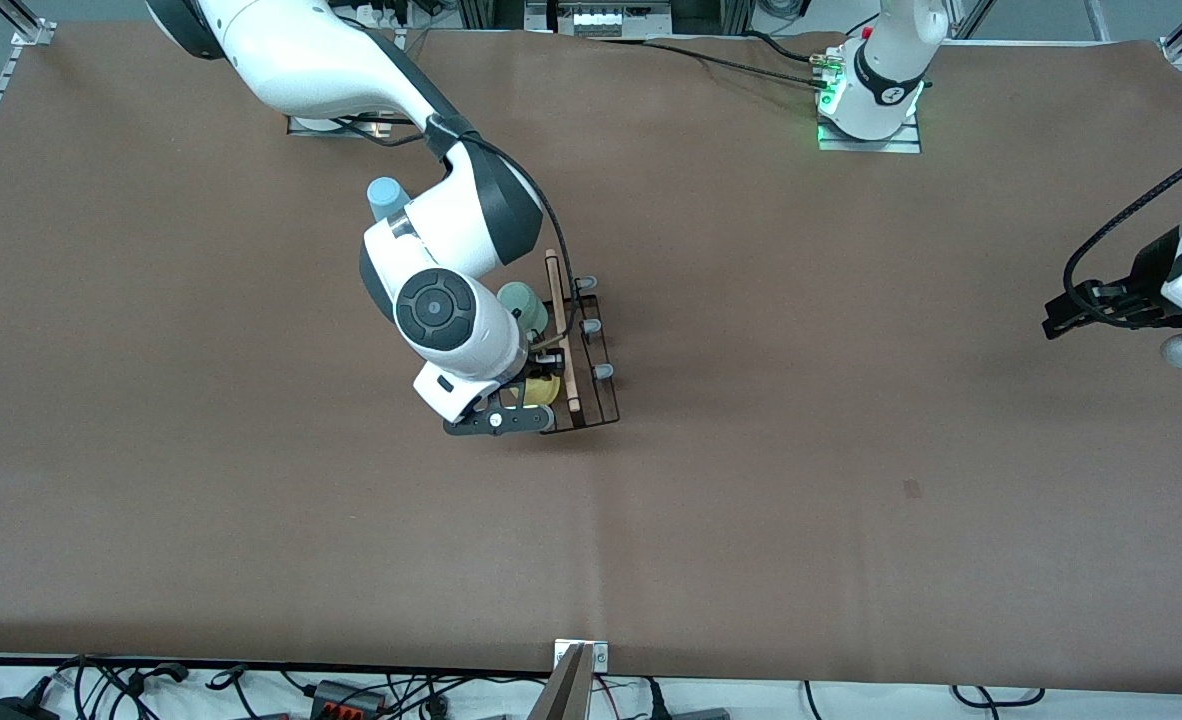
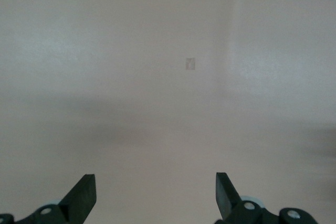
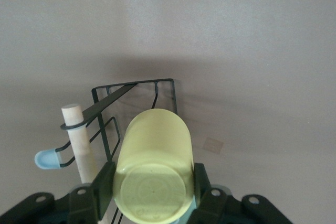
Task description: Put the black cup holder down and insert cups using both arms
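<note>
overall, in the front view the black cup holder (image 1: 581,350) stood mid-table with the mint-green cup (image 1: 523,304) on a peg, the right gripper (image 1: 541,392) over it holding the yellow cup (image 1: 536,392), and the light blue cup (image 1: 386,197) waiting on the table nearer the right arm's base. the left wrist view showed the idle left gripper (image 2: 156,195) wide open, empty. in the right wrist view, fingers (image 3: 103,184) pinched the yellow cup above the rack; by my reckoning, 2 insertions remained.

The right arm hides most of the yellow cup (image 1: 539,392) (and part of the black cup holder (image 1: 591,385)).
</note>
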You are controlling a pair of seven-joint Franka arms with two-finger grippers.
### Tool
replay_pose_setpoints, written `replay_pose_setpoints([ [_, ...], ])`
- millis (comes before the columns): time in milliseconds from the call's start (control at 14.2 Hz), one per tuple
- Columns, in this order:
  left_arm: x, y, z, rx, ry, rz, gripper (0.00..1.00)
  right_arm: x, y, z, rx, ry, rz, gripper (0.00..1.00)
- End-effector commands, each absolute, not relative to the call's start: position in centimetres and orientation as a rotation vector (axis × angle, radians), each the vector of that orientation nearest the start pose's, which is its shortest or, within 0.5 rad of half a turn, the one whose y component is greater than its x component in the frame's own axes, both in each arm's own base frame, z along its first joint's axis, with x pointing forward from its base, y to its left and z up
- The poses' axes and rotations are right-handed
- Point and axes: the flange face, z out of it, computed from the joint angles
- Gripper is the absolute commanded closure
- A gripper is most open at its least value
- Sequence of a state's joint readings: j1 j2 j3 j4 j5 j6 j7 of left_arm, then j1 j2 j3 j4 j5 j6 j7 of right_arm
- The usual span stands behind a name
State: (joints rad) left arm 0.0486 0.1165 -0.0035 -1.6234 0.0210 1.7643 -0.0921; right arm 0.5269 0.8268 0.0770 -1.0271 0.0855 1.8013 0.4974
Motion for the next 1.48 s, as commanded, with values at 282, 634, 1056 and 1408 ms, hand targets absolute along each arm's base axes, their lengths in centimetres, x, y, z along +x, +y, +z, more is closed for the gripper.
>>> replay_pose_setpoints([
  [282, 59.9, 3.0, 55.6, -3.130, -0.210, -0.036, 0.00, 64.4, 40.3, 37.2, -3.065, -0.042, 0.128, 0.00],
  [634, 59.9, 2.9, 55.6, -3.130, -0.208, -0.036, 0.00, 67.2, 28.7, 47.8, -3.080, 0.056, 0.056, 0.00],
  [1056, 59.9, 2.9, 55.6, -3.130, -0.208, -0.036, 0.00, 68.6, 19.5, 51.3, -3.091, 0.161, 0.068, 0.00],
  [1408, 59.9, 2.9, 55.6, -3.130, -0.208, -0.036, 0.00, 67.8, 6.7, 56.1, -3.062, 0.323, -0.005, 0.00],
])
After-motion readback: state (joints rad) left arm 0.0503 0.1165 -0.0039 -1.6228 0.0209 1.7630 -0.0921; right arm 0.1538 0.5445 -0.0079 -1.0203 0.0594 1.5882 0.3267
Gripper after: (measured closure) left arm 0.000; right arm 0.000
